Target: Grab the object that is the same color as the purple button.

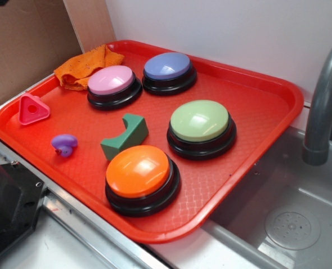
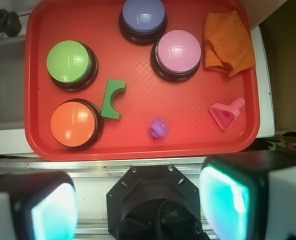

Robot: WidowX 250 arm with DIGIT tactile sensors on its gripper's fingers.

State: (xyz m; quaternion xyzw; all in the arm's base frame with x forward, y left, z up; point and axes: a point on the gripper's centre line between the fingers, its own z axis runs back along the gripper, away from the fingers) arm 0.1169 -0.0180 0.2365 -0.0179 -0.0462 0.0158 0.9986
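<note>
Purple toy [image 2: 158,129], small, lumpy, curled, alone on red tray [image 2: 188,145], tool [image 2: 138,200] fingers spread wide

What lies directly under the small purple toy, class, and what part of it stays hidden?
The purple toy rests on the red tray, apart from the green arch block and the pink triangular piece. Only bare tray shows around it; its underside is covered.
</note>
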